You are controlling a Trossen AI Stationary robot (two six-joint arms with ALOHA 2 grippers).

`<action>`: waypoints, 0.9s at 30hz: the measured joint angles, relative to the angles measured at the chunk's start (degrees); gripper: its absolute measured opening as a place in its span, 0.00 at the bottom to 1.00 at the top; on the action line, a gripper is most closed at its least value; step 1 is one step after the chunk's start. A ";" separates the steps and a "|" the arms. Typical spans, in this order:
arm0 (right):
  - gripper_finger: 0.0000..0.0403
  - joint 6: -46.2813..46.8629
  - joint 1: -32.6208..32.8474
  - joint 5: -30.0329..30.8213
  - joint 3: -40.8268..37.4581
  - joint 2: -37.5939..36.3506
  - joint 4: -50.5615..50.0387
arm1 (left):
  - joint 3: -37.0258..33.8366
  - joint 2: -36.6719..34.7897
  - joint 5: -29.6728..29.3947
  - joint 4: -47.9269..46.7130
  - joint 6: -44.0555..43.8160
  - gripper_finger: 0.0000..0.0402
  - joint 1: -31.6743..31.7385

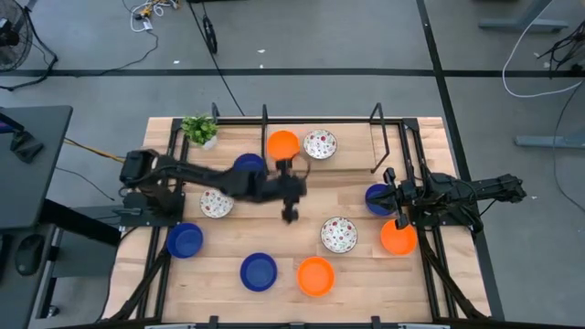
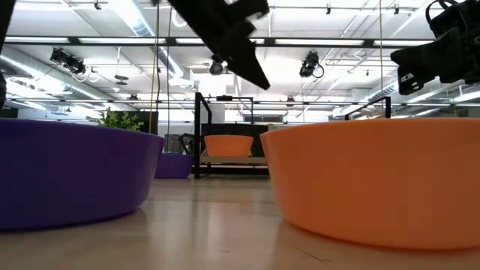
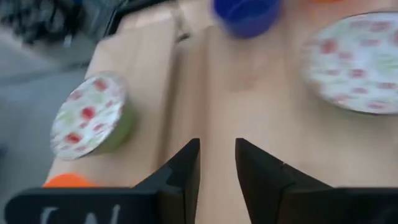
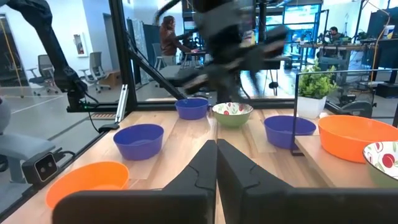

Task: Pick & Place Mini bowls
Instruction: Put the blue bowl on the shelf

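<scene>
Several mini bowls rest on their bases on the wooden table: orange (image 1: 282, 144), floral (image 1: 320, 143), blue (image 1: 249, 166), floral (image 1: 216, 203), blue (image 1: 184, 239), blue (image 1: 259, 271), orange (image 1: 315, 276), floral (image 1: 338, 234), blue (image 1: 379, 198), orange (image 1: 398, 238). My left gripper (image 1: 290, 215) (image 3: 217, 144) hangs open over bare wood mid-table, between the floral bowls (image 3: 90, 115) (image 3: 357, 62), holding nothing. My right gripper (image 1: 391, 187) (image 4: 216, 146) is shut and empty at the right side, beside the blue and orange bowls there.
A small potted plant (image 1: 199, 130) stands at the far left corner. Black metal frames (image 1: 388, 137) rise along the far edge and both sides of the table. In the low view a blue bowl (image 2: 67, 172) and an orange bowl (image 2: 375, 180) fill the foreground. People show in the room beyond.
</scene>
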 joint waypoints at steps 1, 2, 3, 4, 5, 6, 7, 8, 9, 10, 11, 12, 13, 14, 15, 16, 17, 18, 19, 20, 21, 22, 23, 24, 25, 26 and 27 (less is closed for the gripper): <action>0.03 -0.01 0.00 -0.03 0.02 0.00 0.00 | -2.95 -1.18 -0.20 3.32 0.38 0.25 -1.22; 0.03 -0.01 0.00 -0.03 0.00 0.00 0.01 | -5.94 -2.46 -0.37 7.05 0.47 0.25 -2.21; 0.03 0.00 0.00 -0.03 0.00 0.00 -0.01 | -9.15 -4.13 -0.47 10.61 0.46 0.24 -3.00; 0.03 -0.01 0.00 -0.03 0.01 0.00 -0.01 | -12.51 -5.85 -0.65 14.13 0.37 0.23 -3.70; 0.03 -0.02 0.00 -0.03 0.02 0.00 0.03 | -15.76 -7.48 -0.53 18.86 -0.01 0.22 -4.33; 0.03 -0.02 0.00 -0.03 0.00 0.00 0.01 | -19.06 -9.38 -0.29 23.15 -0.70 0.22 -4.92; 0.03 -0.01 0.00 -0.03 0.01 0.00 -0.01 | -22.42 -11.26 -0.17 27.21 -1.39 0.21 -5.43; 0.03 0.00 0.00 0.00 0.00 0.00 0.04 | -25.74 -12.95 0.40 31.89 -2.29 0.21 -5.86; 0.03 -0.02 0.00 -0.05 0.01 0.00 0.04 | -29.19 -14.58 1.01 36.60 -2.75 0.20 -6.31; 0.03 -0.01 0.00 -0.02 0.02 0.00 0.03 | -32.42 -15.83 1.86 41.61 -3.11 0.20 -6.59; 0.03 0.00 0.00 0.00 0.00 0.00 0.03 | -35.88 -17.04 3.05 47.36 -3.23 0.20 -6.80; 0.03 -0.01 0.00 -0.04 0.01 0.00 0.03 | -39.16 -17.97 4.03 53.18 -2.95 0.19 -6.97; 0.03 0.00 0.00 -0.02 0.00 0.00 0.05 | -42.02 -18.34 5.13 59.04 -2.79 0.19 -6.97; 0.03 -0.02 0.00 -0.03 0.00 0.00 0.03 | -44.86 -18.57 6.21 64.59 -2.67 0.19 -6.91; 0.03 -0.01 0.00 -0.03 0.01 0.00 0.03 | -47.61 -18.80 6.84 69.40 -2.88 0.19 -6.82; 0.03 -0.02 0.00 -0.03 0.00 0.00 0.03 | -49.57 -18.82 7.80 73.53 -3.71 0.19 -6.81; 0.03 -0.01 0.00 -0.03 0.01 0.00 0.02 | -51.25 -18.79 8.55 76.95 -4.53 0.19 -6.81; 0.03 -0.01 0.00 -0.03 0.01 0.00 0.01 | -52.68 -18.83 8.69 79.52 -5.83 0.19 -6.85; 0.03 0.00 0.00 -0.02 0.02 0.00 0.01 | -53.63 -18.82 8.80 81.10 -6.96 0.19 -7.00; 0.03 -0.01 0.00 -0.03 0.02 0.00 0.01 | -54.34 -18.81 8.85 82.42 -7.50 0.19 -7.26; 0.03 0.00 0.00 -0.03 0.01 0.00 0.01 | -54.61 -18.81 8.81 83.19 -7.94 0.19 -7.49; 0.03 0.00 0.00 -0.03 0.02 0.00 0.01 | -54.60 -18.81 8.85 83.32 -8.15 0.19 -7.67; 0.03 0.00 0.00 -0.03 0.00 0.00 0.01 | -54.61 -18.81 8.86 83.12 -8.14 0.19 -8.04; 0.03 0.00 0.00 -0.03 0.00 0.00 0.01 | -54.61 -18.81 8.85 82.76 -8.29 0.19 -8.54; 0.03 0.00 0.00 -0.03 0.00 0.00 0.01 | -54.61 -18.81 8.85 82.10 -8.80 0.19 -9.08; 0.03 0.00 0.00 -0.03 0.02 0.00 0.01 | -54.61 -18.81 8.85 81.17 -9.18 0.19 -9.77; 0.03 0.00 0.00 -0.03 0.01 0.00 0.01 | -54.61 -18.81 8.86 79.78 -9.71 0.19 -10.51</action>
